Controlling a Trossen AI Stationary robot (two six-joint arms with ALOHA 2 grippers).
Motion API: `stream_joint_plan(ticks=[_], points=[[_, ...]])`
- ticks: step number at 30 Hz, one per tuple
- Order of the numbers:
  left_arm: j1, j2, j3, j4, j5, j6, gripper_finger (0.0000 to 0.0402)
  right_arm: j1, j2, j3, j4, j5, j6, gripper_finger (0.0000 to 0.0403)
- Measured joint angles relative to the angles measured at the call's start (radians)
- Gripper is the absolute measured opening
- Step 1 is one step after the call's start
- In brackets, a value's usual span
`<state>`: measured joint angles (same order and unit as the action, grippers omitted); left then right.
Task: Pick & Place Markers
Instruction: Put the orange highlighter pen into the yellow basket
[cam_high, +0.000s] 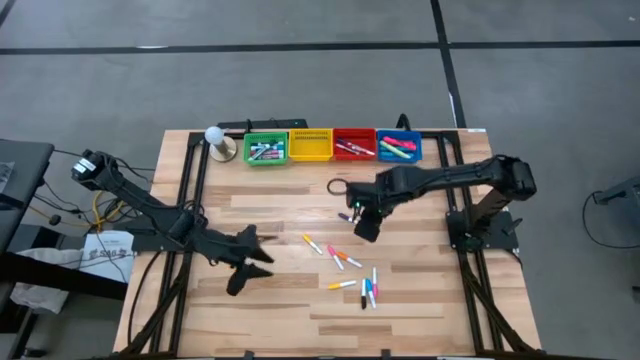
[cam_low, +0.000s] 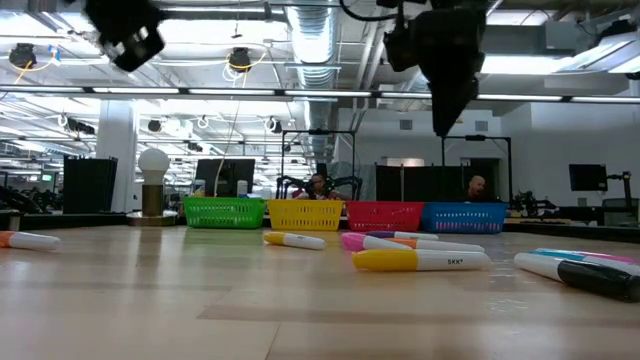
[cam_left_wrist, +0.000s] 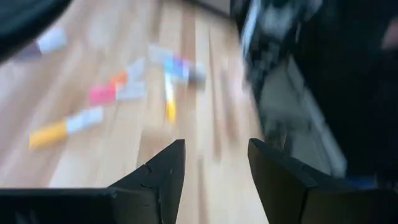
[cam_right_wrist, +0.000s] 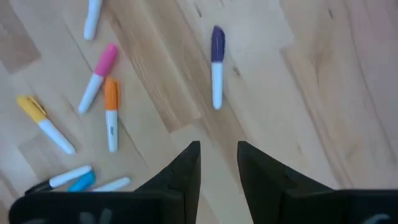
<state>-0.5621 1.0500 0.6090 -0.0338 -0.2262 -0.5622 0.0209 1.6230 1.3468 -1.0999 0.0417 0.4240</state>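
Several capped markers (cam_high: 350, 272) lie flat on the wooden table, right of its middle: a purple-capped one (cam_right_wrist: 216, 62), a pink one (cam_right_wrist: 99, 73), an orange one (cam_right_wrist: 111, 113) and a yellow one (cam_right_wrist: 42, 121). My right gripper (cam_high: 365, 228) hangs above the table just far of this scatter, pointing down. Its fingers stand a little apart (cam_right_wrist: 217, 152) with nothing between them. My left gripper (cam_high: 250, 265) hovers to the left of the markers. It is open (cam_left_wrist: 214, 152) and empty, aimed toward them.
Four small bins stand in a row along the far edge: green (cam_high: 265, 149), yellow (cam_high: 310, 146), red (cam_high: 354, 145) and blue (cam_high: 399, 148), with markers in some. A white bulb on a stand (cam_high: 216, 140) sits left of them. A marker lies between my grippers.
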Motion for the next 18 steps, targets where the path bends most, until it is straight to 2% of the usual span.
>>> stream_joint_plan(ticks=[3,6,9,18], points=[[0.0,0.0,0.0,-0.175,0.108,0.011,0.0175,0.055,-0.007,-0.006,-0.005,0.028,0.064,0.0095],[0.0,0.0,-0.001,-0.344,0.151,0.008,0.0175,0.11,-0.007,-0.005,0.001,0.058,0.103,0.0095],[0.0,0.0,-0.001,-0.436,0.121,0.008,0.0175,0.163,-0.007,-0.005,0.017,0.094,0.142,0.0095],[0.001,0.027,0.0,-0.514,0.067,0.132,0.0175,0.271,-0.006,-0.005,0.024,0.177,0.232,0.0095]])
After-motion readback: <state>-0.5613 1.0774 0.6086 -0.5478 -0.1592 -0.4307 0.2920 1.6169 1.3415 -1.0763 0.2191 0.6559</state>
